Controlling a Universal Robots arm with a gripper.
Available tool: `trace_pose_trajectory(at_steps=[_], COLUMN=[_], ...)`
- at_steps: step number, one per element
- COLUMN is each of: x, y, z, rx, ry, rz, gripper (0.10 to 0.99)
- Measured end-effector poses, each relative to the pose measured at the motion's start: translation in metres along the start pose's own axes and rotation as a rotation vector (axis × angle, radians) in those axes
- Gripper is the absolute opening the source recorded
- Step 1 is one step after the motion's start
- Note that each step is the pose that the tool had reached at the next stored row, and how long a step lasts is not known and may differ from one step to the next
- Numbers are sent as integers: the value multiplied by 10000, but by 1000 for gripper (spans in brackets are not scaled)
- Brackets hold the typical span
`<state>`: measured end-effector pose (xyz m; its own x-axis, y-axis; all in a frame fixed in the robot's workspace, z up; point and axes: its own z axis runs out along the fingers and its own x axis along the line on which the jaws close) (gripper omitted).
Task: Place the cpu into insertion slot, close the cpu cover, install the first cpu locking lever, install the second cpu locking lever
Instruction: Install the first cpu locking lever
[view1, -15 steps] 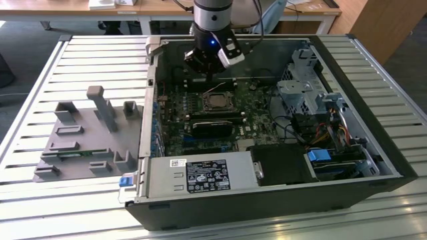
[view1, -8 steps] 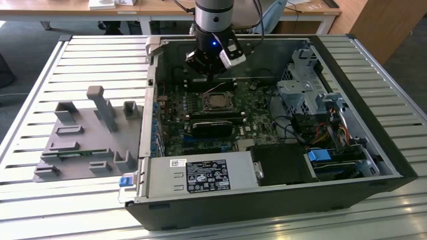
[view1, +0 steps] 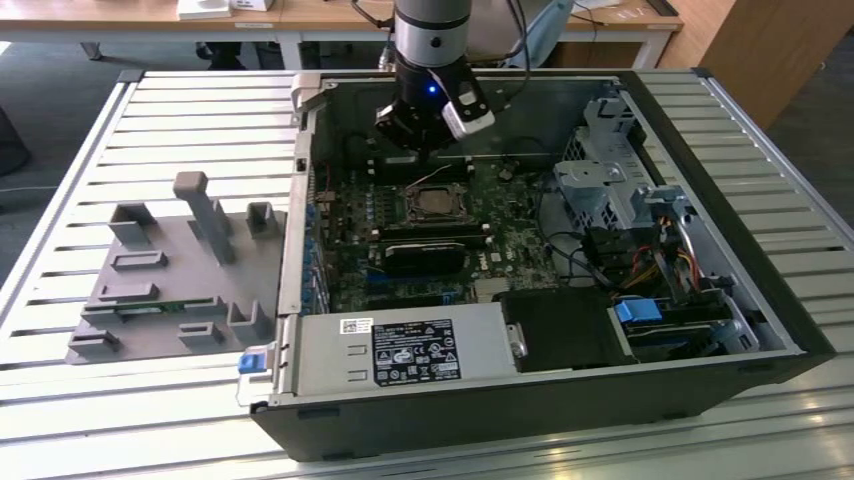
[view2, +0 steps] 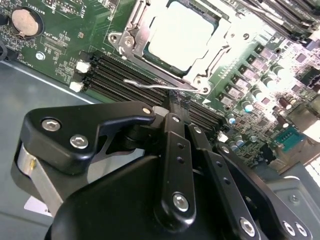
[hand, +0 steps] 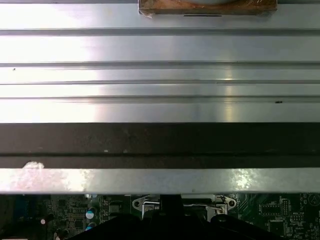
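Observation:
The cpu (view2: 182, 35), its silver-grey top up, lies flat in the insertion slot (view1: 431, 203) on the green motherboard. The cpu cover (view2: 131, 30) lies down around it as a silvery frame. A thin wire locking lever (view2: 145, 84) runs along the socket edge nearest the gripper, its hooked end free over the memory slots. My gripper (view2: 174, 102) is shut, with its black fingertips together right at this lever beside the socket corner. In the exterior view the gripper (view1: 424, 150) hangs just behind the socket. The first wrist view catches the gripper (hand: 171, 202) tip in front of the socket frame.
Black memory slots (view2: 125, 75) run beside the socket, and a coin battery (view2: 23, 21) sits further off. The open case holds a power supply (view1: 400, 350), a drive cage (view1: 601, 185) and cables at the exterior view's right. A grey fixture (view1: 174, 270) stands outside on the ribbed table.

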<state>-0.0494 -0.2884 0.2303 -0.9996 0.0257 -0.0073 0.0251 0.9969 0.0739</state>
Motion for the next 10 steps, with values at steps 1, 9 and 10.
trace_pose_trajectory(at_steps=[1,9,10], x=[-7,-71,-78], y=[0,1,2], z=[3,27,30], rx=[1,2,2], ry=[3,20,23], rz=[0,1,1], gripper=[106,106,106])
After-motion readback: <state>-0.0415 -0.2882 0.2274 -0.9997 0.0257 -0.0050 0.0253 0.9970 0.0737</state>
